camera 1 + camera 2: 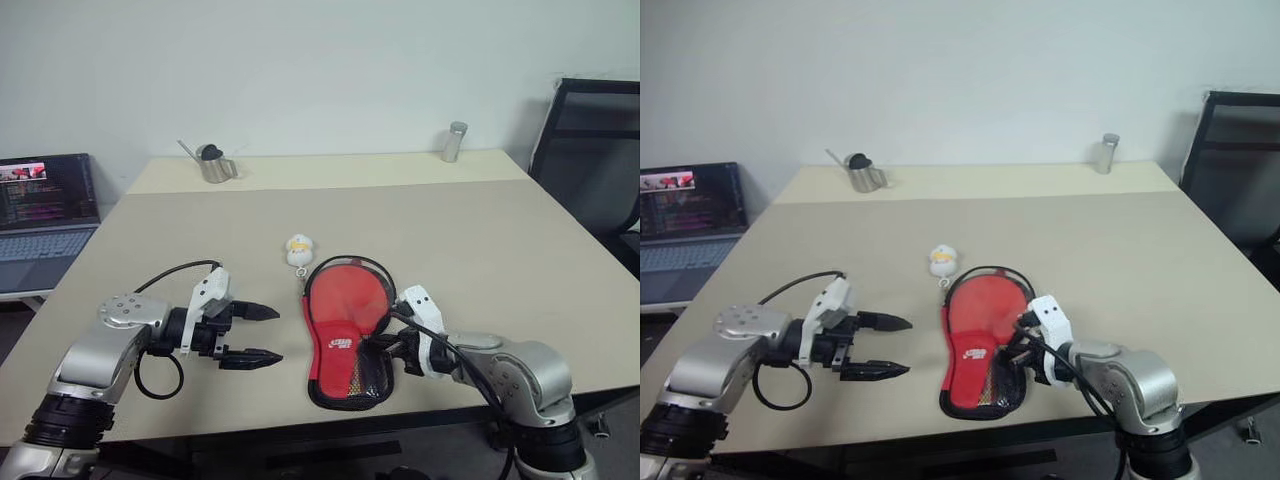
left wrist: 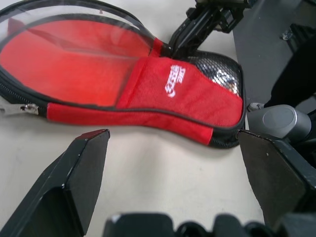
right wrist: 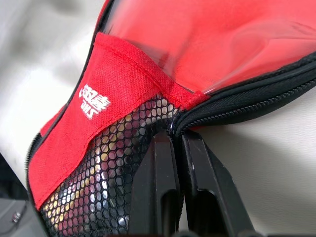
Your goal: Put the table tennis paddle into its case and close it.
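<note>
The soft red fabric case (image 1: pixel 342 335), paddle-shaped with a clear window, white logo, black mesh pocket and zipper edge, lies flat on the smooth beige table (image 1: pixel 480 240). The right tool (image 1: pixel 385 342) is pressed together at the case's zipper edge. The left tool (image 1: pixel 258 335) is spread, beside the case.

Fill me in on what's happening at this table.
A two-armed robot is working on a red paddle case lying on the beige table. The right tool is shut at the case's edge, where the mesh pocket meets the zipper, apparently pinching it. The left tool hovers open beside the case, touching nothing. Through the case's clear window shows the red face of the paddle, so it looks to be inside already. A small yellow-and-white charm lies just beyond the case.
</note>
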{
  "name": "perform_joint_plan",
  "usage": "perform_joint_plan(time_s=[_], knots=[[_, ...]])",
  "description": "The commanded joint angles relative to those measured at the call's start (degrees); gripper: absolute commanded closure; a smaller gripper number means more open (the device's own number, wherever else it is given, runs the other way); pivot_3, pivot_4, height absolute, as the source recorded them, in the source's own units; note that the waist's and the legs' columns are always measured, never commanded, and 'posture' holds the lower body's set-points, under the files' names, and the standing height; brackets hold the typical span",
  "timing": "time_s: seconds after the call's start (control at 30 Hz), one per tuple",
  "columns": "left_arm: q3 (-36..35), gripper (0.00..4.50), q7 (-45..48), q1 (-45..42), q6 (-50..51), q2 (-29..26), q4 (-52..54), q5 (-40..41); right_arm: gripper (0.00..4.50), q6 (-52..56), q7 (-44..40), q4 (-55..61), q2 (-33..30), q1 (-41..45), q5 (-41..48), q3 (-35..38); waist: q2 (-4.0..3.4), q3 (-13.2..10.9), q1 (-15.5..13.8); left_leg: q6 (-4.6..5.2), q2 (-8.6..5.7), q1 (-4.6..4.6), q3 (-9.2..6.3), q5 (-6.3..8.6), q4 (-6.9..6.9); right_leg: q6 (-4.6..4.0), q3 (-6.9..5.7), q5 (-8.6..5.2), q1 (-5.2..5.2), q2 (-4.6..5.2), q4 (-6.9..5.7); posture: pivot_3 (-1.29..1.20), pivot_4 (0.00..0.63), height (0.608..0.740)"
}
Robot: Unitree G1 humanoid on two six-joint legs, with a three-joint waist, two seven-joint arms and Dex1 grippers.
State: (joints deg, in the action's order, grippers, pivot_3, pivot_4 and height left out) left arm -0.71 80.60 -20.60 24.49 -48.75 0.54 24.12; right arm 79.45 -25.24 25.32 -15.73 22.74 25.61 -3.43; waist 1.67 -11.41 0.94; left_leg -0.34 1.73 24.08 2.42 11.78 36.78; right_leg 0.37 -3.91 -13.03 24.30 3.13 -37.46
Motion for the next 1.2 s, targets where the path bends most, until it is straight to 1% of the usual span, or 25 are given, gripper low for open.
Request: perform_joint_plan(time_s=[0.03,0.2,0.3,0.7,0.8,0.87,0.93,0.97,1.1,1.2], knots=[[-0.5,0.0,0.4,-0.1,-1.0,-0.5,1.9,1.0,4.49,-2.1,-2.6,0.8,-2.9,-0.2,1.7,-1.3,0.0,0.0,-0.1,0.0,0.0,0.02,-0.02,0.0,0.0,0.0,-0.02,0.0,0.0,0.0,0.04,0.0,0.15,0.74],[0.0,0.0,0.4,-0.2,-1.2,-0.3,1.9,0.9,4.49,-7.9,-6.1,1.7,-7.4,-0.3,1.5,-5.6,0.0,0.0,-0.1,0.04,-0.01,0.18,-0.08,0.05,-0.03,0.03,-0.1,0.02,0.0,-0.03,0.28,0.0,0.15,0.74],[0.1,0.0,0.5,-0.3,-1.3,-0.3,1.9,0.9,4.49,-9.9,-6.9,2.6,-8.3,-0.5,1.9,-7.4,0.0,0.0,-0.1,0.07,0.0,0.26,-0.1,0.1,-0.04,0.04,-0.13,0.02,0.01,-0.07,0.37,0.0,0.15,0.74],[0.5,0.0,0.2,-0.4,-1.3,-0.1,2.2,0.8,4.49,-10.9,-6.5,3.0,-9.1,-1.1,2.3,-7.6,0.0,0.0,-0.1,0.07,0.03,0.27,-0.12,0.13,-0.02,0.04,-0.15,0.02,0.01,-0.08,0.37,0.0,0.15,0.74],[0.7,0.0,0.0,-0.7,-1.4,0.2,2.1,0.6,4.49,-9.2,-5.8,3.3,-8.3,-1.3,3.0,-6.8,0.01,0.0,-0.1,0.07,0.02,0.27,-0.11,0.13,-0.02,0.04,-0.15,0.02,0.01,-0.08,0.37,0.0,0.15,0.74],[0.8,0.0,-0.1,-0.6,-1.4,0.2,2.3,0.6,4.49,-5.8,-4.5,3.8,-6.2,-1.7,4.6,-4.6,0.01,0.0,-0.1,0.07,0.02,0.27,-0.12,0.13,-0.02,0.04,-0.15,0.02,0.01,-0.08,0.37,0.0,0.15,0.74],[0.8,0.0,-0.1,-0.6,-1.5,0.2,2.4,0.6,4.49,-0.7,-2.6,4.4,-2.7,-2.0,6.4,-0.9,0.01,0.0,-0.1,0.07,0.04,0.27,-0.13,0.13,-0.02,0.04,-0.15,0.02,0.01,-0.08,0.36,0.0,0.15,0.74],[0.8,0.0,-0.2,-0.5,-1.4,0.2,2.5,0.7,4.49,0.6,-2.1,4.9,-2.1,-1.9,6.8,-0.2,0.01,0.0,-0.1,0.07,0.06,0.27,-0.12,0.13,-0.02,0.04,-0.15,0.02,0.01,-0.08,0.35,0.0,0.15,0.74],[1.0,0.0,-0.4,-0.7,-1.5,0.2,2.5,0.7,4.49,3.3,-1.0,6.5,-2.0,-2.0,7.4,1.0,0.01,0.0,-0.2,0.07,0.06,0.27,-0.14,0.13,0.0,0.03,-0.15,0.03,0.01,-0.08,0.34,0.0,0.15,0.74],[1.2,0.0,-0.6,-0.7,-1.4,0.3,2.6,0.7,4.49,3.1,-0.1,6.5,-2.4,-2.1,6.7,0.8,0.01,0.0,-0.2,0.07,0.04,0.27,-0.14,0.13,0.02,0.03,-0.15,0.03,0.01,-0.08,0.34,0.0,0.15,0.74]])
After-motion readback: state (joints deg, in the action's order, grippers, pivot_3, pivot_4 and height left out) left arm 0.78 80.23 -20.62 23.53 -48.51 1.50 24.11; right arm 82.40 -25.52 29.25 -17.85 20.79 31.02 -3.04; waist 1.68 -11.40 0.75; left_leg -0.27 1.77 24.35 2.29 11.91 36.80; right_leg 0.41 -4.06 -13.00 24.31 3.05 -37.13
